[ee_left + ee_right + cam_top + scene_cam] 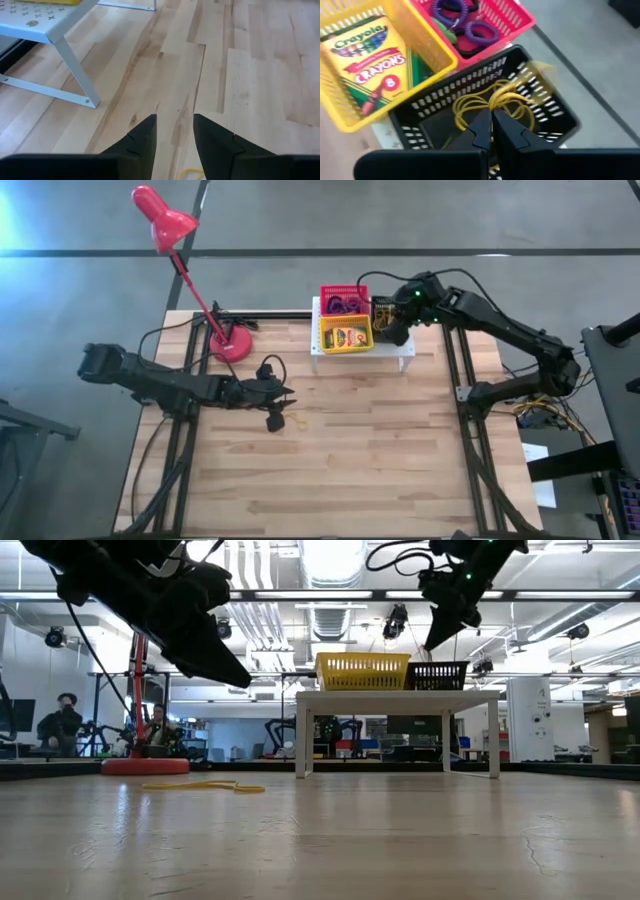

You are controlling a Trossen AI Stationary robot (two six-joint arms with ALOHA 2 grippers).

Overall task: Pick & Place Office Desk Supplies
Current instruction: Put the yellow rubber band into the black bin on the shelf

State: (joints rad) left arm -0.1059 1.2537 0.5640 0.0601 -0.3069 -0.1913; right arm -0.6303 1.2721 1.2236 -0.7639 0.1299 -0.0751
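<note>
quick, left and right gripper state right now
left gripper: open, empty, above the yellow loop.
right gripper: shut, over the black basket, grasp cannot be told.

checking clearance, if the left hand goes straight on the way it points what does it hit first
Probably the bare wooden table: the left hand points down at it, open. A yellow loop lies right under it; the white shelf stands off to one side.

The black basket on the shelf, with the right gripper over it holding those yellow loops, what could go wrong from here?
The right gripper is shut on the yellow loops above the black basket; the strands could cling to the fingers on release and get dragged back out. Some strands lie near the basket's wall and might catch in the mesh. The left gripper hovers open above another yellow loop on the table and might close off-centre, missing it.
</note>
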